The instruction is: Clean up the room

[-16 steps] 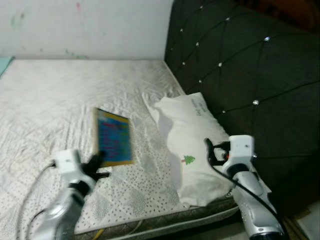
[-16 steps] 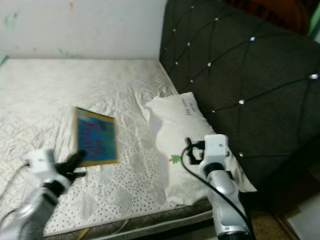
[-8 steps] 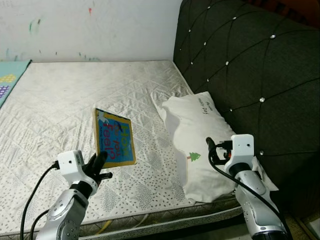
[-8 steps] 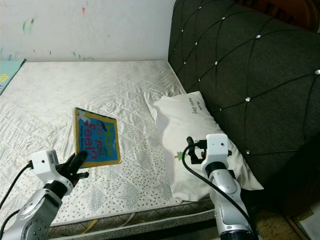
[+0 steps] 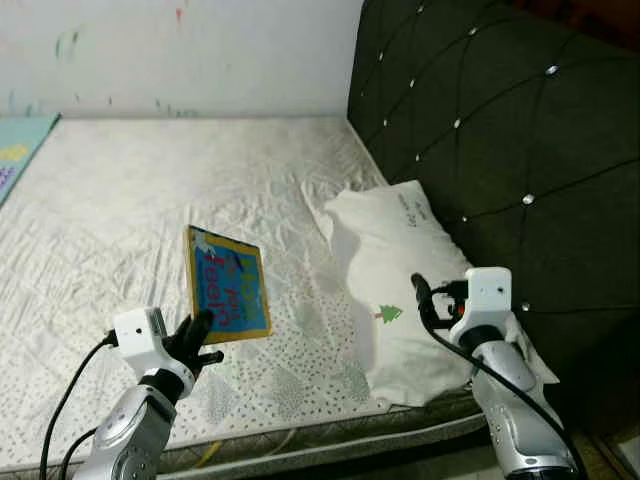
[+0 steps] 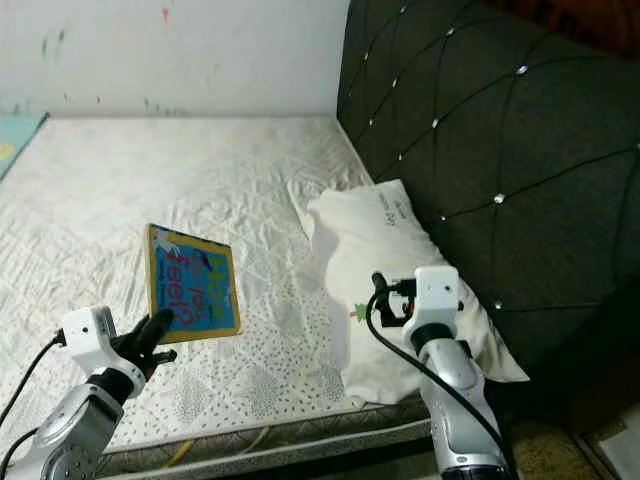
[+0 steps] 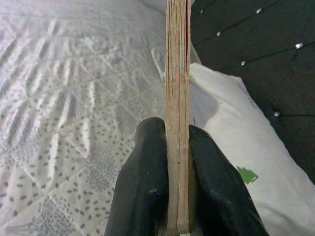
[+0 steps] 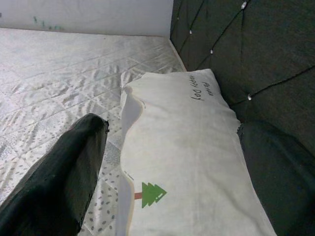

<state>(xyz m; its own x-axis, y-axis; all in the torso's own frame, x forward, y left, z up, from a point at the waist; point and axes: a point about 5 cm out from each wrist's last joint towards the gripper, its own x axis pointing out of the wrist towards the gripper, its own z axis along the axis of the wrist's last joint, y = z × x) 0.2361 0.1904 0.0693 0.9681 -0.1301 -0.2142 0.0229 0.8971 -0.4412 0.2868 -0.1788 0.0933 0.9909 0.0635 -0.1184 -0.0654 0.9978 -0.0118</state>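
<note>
Nearest the robot, the left end effector [image 5: 203,338] is raised over the front part of the bed, its two black fingers [image 7: 142,196] pressed against both faces of a book [image 5: 226,285] and pinching its lower edge. In the left wrist view the book stands edge-on between the fingers, its stacked board pages showing as a thin tan strip. The head views show the book held upright and slightly tilted above the mattress [image 5: 120,210], its blue cover with red lettering and yellow border facing the robot.

The right end effector [image 6: 385,300] hovers over the near end of the pillow [image 5: 395,275], fingers spread wide apart and empty. In the right wrist view one finger lies toward the mattress side and the other toward the headboard side, with the pillow between them.

The pillow is white, with a small green tree print [image 8: 151,193] near its front end and handwritten-style lettering near its far end. It lies lengthwise along the foot of the dark tufted headboard [image 5: 500,130], which runs down the robot's right.

The mattress is white and quilted, with a speckled pattern near the front edge. Beyond it stands a pale wall [image 5: 180,50] bearing small coloured marks. A patterned mat [image 5: 12,160] shows at the far left edge.
</note>
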